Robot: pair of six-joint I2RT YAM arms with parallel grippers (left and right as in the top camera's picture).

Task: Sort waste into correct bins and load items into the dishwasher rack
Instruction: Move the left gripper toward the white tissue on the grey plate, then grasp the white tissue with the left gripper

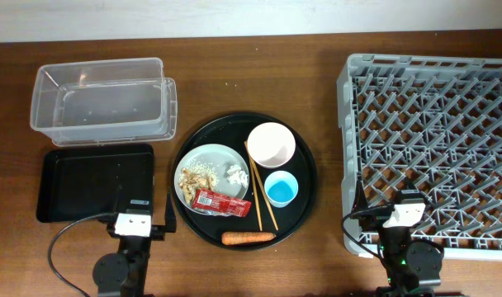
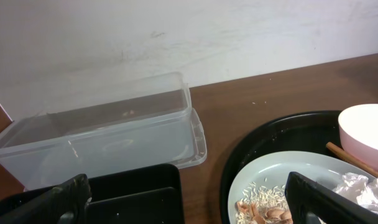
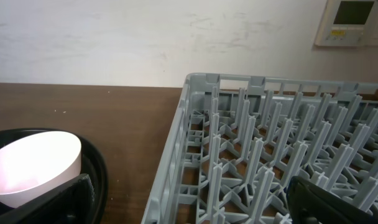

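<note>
On the round black tray (image 1: 305,177) sit a pale grey plate (image 1: 211,158) with beige food scraps and rice (image 1: 191,178), a white tissue (image 1: 234,172) and a red wrapper (image 1: 220,202). Beside them are the pink-sided bowl (image 1: 272,143), the blue cup (image 1: 281,189), chopsticks (image 1: 263,194) and a carrot (image 1: 248,238). The clear tub (image 1: 102,101) and black tray bin (image 1: 94,181) lie at left, the grey rack (image 1: 433,140) at right. My left gripper (image 2: 189,205) is open over the black bin's right edge and the gap beside the round tray. My right gripper (image 3: 195,205) is open over the rack's near-left corner (image 3: 239,155).
The left gripper and the right gripper are held above the table's front part, with cables beside them. A white wall stands behind the table, with a wall panel (image 3: 354,22) at the upper right.
</note>
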